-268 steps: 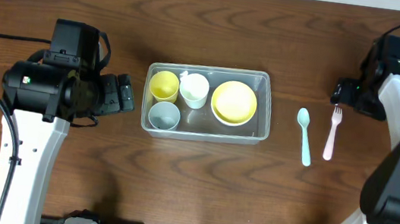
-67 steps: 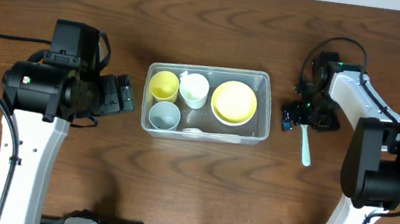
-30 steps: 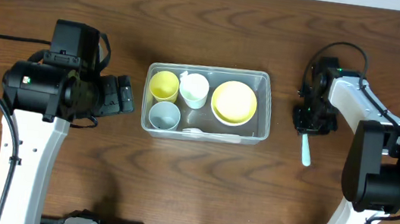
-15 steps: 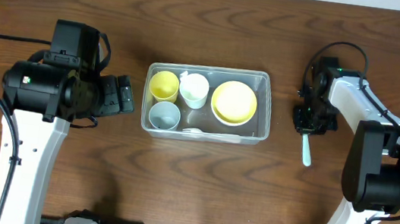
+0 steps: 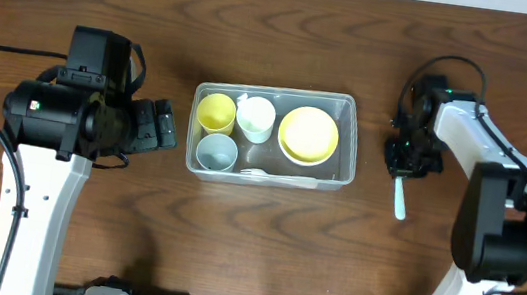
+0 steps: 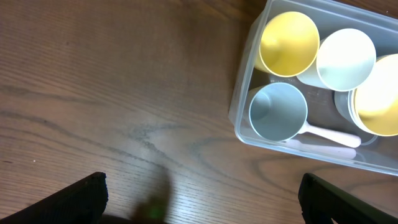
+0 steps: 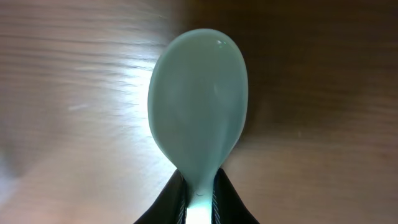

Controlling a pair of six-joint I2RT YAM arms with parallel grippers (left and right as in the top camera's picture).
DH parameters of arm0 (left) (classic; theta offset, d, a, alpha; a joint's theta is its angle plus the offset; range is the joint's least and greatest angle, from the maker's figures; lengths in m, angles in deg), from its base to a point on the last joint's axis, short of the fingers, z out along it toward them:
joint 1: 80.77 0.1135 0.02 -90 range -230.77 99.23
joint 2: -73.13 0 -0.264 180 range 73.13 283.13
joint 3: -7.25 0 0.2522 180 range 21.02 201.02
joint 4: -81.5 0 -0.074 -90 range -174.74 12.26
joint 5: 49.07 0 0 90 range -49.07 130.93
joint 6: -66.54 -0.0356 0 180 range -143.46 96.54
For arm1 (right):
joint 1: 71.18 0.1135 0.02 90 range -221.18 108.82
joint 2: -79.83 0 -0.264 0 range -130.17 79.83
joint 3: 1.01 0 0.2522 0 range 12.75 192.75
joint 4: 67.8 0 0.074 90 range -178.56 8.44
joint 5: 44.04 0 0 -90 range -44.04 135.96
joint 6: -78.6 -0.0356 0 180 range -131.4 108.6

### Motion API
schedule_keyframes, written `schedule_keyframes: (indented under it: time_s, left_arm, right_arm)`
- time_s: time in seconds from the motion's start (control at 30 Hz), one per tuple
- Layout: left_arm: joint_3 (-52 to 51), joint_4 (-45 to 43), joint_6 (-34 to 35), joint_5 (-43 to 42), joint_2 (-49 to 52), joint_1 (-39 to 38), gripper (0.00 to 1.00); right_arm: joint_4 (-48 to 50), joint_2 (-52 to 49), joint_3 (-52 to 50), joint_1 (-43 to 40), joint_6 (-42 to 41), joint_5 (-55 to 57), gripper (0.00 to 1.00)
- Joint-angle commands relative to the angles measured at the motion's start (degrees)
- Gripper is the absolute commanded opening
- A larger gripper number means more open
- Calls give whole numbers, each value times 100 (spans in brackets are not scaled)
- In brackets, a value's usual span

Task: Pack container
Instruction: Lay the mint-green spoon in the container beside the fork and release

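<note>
Near the right claw [image 5: 401, 168] (spoon [image 5: 399, 197] pinched), the container [image 5: 280, 91]

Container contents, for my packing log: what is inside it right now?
The container holds a yellow cup, white cup, pale blue cup, yellow bowl and a pale utensil. Its head and anything beneath the bowl are hidden.

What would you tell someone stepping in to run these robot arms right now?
Left claw: open, holding nothing, left of the container.
Right claw: shut on the neck of the spoon, right of the container.
Done: three cups, a yellow bowl and a pale utensil lie in the container.
To do: carry the spoon over and drop it in.
</note>
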Motion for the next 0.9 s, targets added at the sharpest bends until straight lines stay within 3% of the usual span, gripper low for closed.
schedule_keyframes:
  time_s: [0.0, 0.13, 0.37, 0.57, 0.87]
  left_arm:
    - [-13, 17, -96, 68, -4, 20, 98]
    - [-13, 17, -96, 68, -4, 20, 98]
    - [-13, 17, -94, 68, -4, 20, 98]
    - [-13, 22, -94, 68, -4, 20, 98]
    - [-13, 20, -96, 68, -4, 20, 98]
  right_arm:
    - [9, 1095, 643, 144, 199, -647, 2]
    - [33, 1891, 994, 575, 732, -802, 2]
    - [76, 2688, 1106, 2247, 2382, -798, 1]
    - [149, 2396, 1093, 3287, 3432, -671, 1]
    - [144, 1434, 1093, 3425, 3827, -737, 1]
